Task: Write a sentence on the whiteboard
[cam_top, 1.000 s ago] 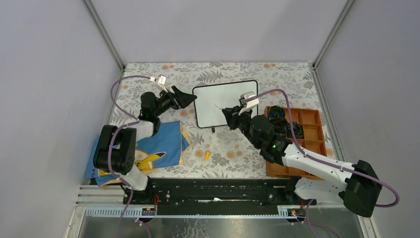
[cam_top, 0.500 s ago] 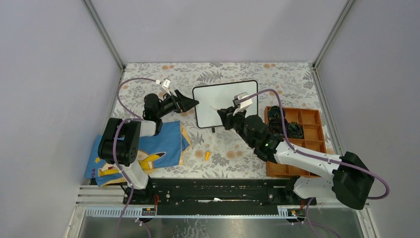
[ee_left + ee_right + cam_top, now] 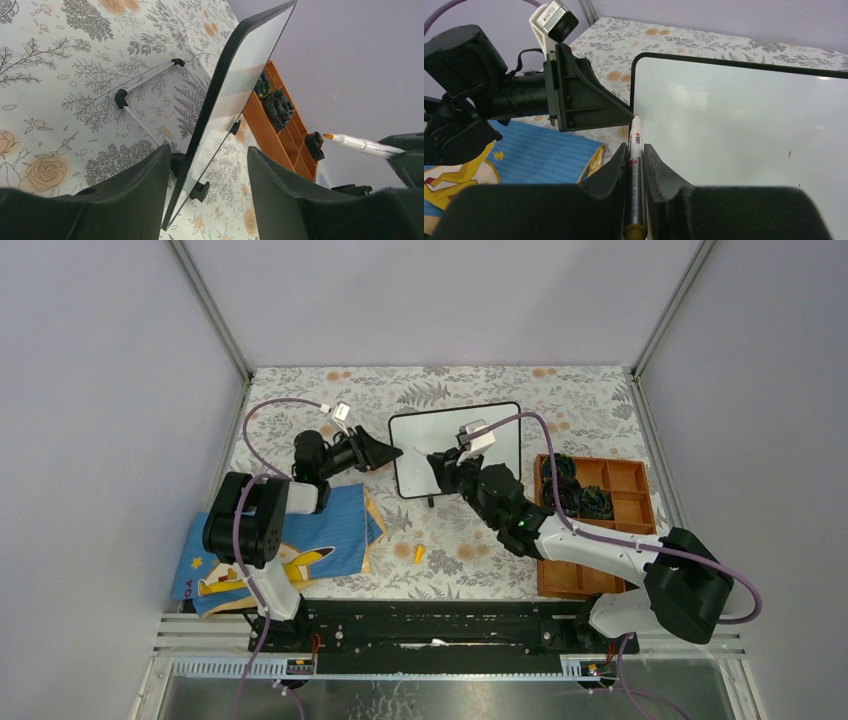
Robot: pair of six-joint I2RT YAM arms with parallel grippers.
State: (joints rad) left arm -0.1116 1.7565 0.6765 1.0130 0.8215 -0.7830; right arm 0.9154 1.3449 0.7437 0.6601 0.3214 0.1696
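The whiteboard (image 3: 455,445) stands tilted on its black feet at the back middle of the floral table. Its white face (image 3: 744,130) shows no orange sentence, only a tiny dark speck. My right gripper (image 3: 438,462) is shut on a white marker (image 3: 635,150) whose tip is in the air in front of the board's left part. The marker's orange tip also shows in the left wrist view (image 3: 360,144). My left gripper (image 3: 385,452) is open, its jaws straddling the board's left edge (image 3: 235,85) without squeezing it.
An orange compartment tray (image 3: 625,480) with dark bundles sits right of the board. A blue cartoon-printed cloth (image 3: 310,535) lies at the left under the left arm. A small orange cap (image 3: 419,553) lies on the table in front. Grey walls enclose the table.
My right gripper has carried the marker slightly leftward in front of the board. My left gripper has shifted slightly right, closer onto the board's left edge.
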